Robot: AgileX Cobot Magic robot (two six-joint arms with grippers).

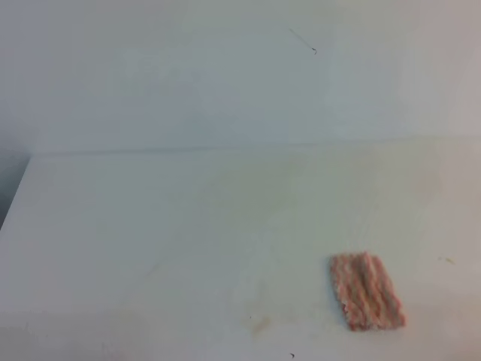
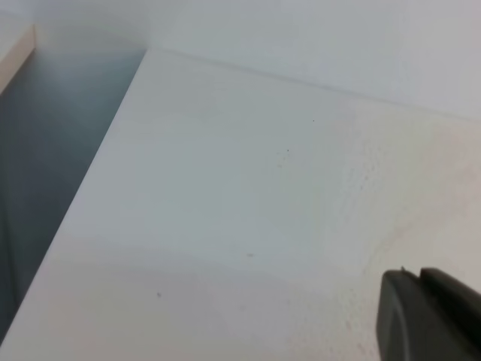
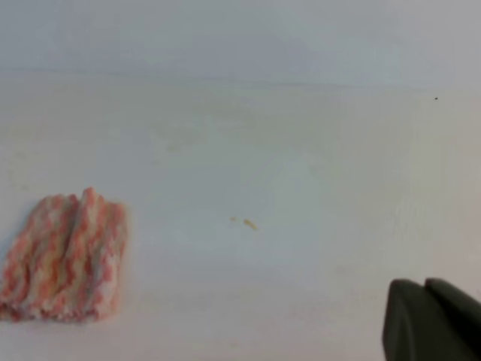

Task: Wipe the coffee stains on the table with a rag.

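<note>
rag (image 1: 366,292): pink-and-white mottled fuzzy cloth, ridged folds, lying flat toward the near right of the table (image 1: 150,226), nothing gripping it
coffee stains (image 1: 260,325): showing only as faint beige smudges, left of the rag near the front edge and right of the rag
right gripper (image 3: 432,320): dark fingers sitting together, holding nothing, well right of the rag
left gripper (image 2: 428,316): only a dark corner showing over bare tabletop, can't tell if together or apart
wall (image 1: 188,68): plain white, running behind the table
</note>
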